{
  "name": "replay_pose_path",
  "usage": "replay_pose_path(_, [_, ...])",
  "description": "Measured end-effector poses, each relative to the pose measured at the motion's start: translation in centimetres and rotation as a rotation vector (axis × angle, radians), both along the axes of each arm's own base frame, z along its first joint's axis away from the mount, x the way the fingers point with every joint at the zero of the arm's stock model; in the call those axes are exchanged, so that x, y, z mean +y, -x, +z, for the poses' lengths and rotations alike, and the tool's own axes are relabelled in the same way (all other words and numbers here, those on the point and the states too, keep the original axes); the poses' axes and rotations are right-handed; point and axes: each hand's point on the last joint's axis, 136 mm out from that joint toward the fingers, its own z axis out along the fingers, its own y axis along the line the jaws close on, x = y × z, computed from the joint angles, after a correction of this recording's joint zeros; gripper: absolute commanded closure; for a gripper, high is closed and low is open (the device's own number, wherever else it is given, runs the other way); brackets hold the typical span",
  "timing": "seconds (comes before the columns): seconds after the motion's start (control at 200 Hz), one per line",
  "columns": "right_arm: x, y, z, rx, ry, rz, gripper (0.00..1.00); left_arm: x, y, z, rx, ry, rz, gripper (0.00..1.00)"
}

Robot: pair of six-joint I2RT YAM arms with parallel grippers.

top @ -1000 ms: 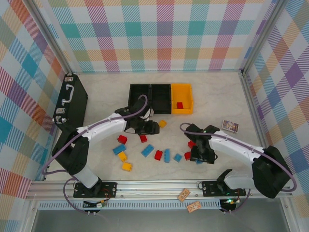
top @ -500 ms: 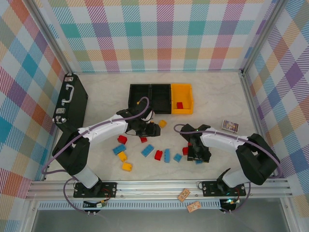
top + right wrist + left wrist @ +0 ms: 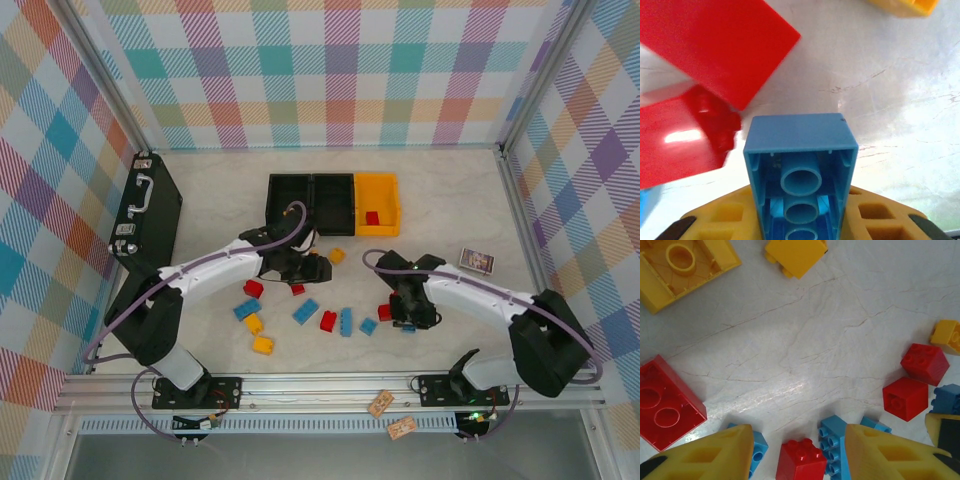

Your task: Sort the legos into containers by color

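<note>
Red, blue and yellow legos lie scattered on the table between the arms, among them a blue one (image 3: 305, 312) and a red one (image 3: 328, 321). The containers stand in a row at the back: two black bins (image 3: 290, 198) and an orange-yellow bin (image 3: 378, 200) with a red brick (image 3: 372, 217) inside. My right gripper (image 3: 408, 318) is low over the table, shut on a blue brick (image 3: 800, 145) held hollow side up between its yellow fingers (image 3: 880, 215). My left gripper (image 3: 800, 435) hovers open above a small red brick (image 3: 802, 460) and a blue brick (image 3: 835, 442), holding nothing.
A black briefcase (image 3: 145, 212) lies at the left wall. A small card (image 3: 476, 261) rests just behind the right arm. In the right wrist view, red bricks (image 3: 715, 50) sit just left of the held brick. An upturned yellow brick (image 3: 682, 265) lies ahead of the left gripper.
The right gripper's jaws have closed onto the blue brick and that arm has shifted slightly towards the middle. The left gripper has hardly moved.
</note>
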Motion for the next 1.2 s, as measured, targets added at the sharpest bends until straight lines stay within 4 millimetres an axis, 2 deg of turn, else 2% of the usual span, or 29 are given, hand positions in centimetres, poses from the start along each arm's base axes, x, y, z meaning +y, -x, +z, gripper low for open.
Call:
replay_pose_path(0.235, [3.4, -4.0, 4.7, -0.128, -0.102, 0.038, 0.74, 0.3, -0.5, 1.7, -0.054, 0.030, 0.039, 0.49])
replay_pose_path(0.44, [7.7, -8.9, 6.8, -0.186, -0.149, 0.108, 0.74, 1.7, -0.6, 2.6, -0.091, 0.031, 0.096, 0.49])
replay_pose_path(0.66, [12.4, -14.0, 7.5, -0.216, -0.186, 0.181, 0.74, 4.7, -0.4, 3.4, -0.123, 0.027, 0.191, 0.47])
replay_pose_path(0.82, [14.9, -17.6, 7.8, -0.230, -0.205, 0.210, 0.74, 6.4, -0.1, 3.7, -0.143, 0.028, 0.248, 0.47])
replay_pose_path(1.06, [16.3, -23.1, 7.3, -0.246, -0.208, 0.196, 0.73, 8.0, 0.9, 3.1, -0.135, 0.002, 0.287, 0.46])
replay_pose_path(1.195, [16.9, -25.5, 6.6, -0.245, -0.200, 0.194, 0.72, 8.4, 1.1, 2.9, -0.132, -0.005, 0.304, 0.46])
